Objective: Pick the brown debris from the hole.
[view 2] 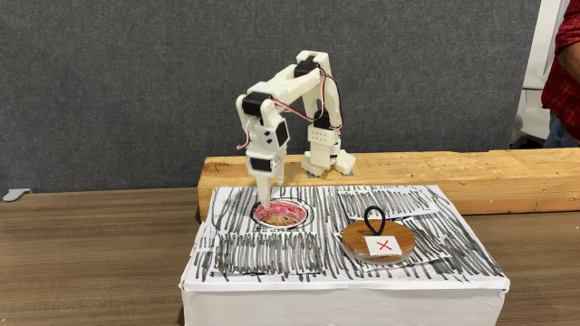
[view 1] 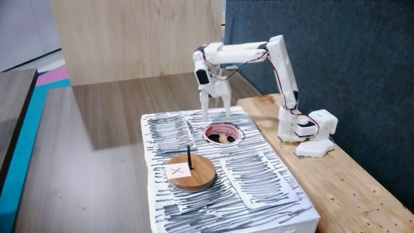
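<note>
One white scribbled box [view 2: 344, 263] under me, one hole [view 1: 223, 135] directly below my jaws, one wooden disc [view 1: 191, 172] with red X nearer camera in a fixed view. My gripper [view 1: 215, 111] hangs above hole's far rim, fingers apart, holding nothing. Brown debris [view 2: 283, 217] lies in hole beneath fingertips; count unclear, seemingly two lumps. Judgement: pick not yet made; descent, grasp, lift-out all remain.

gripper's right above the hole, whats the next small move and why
Probably a short straight descent. The gripper hangs above the far rim of the hole, its fingers apart with nothing between them, and the brown debris lies inside the hole, so the tips likely need to drop around it before closing.
</note>
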Tool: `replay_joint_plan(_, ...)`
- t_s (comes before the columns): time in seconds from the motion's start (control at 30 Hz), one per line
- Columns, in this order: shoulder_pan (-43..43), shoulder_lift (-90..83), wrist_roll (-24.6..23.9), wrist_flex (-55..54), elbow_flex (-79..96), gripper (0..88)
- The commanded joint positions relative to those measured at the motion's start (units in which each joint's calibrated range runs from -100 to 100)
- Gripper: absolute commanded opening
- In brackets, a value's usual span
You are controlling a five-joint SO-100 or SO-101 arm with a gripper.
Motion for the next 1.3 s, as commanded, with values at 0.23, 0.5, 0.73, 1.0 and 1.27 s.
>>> replay_joint_plan(0.23,-0.06,6.49,0.30,-2.74,-0.24,28.3)
replay_joint_plan(0.5,-0.06,12.43,0.30,-2.91,-1.22,28.4)
replay_joint_plan(0.73,-0.06,15.11,0.30,-7.27,-0.33,28.0)
replay_joint_plan(1.0,-0.06,16.54,0.30,-8.70,-1.31,28.4)
replay_joint_plan(1.27,0.16,16.54,0.30,-14.82,-0.87,28.4)
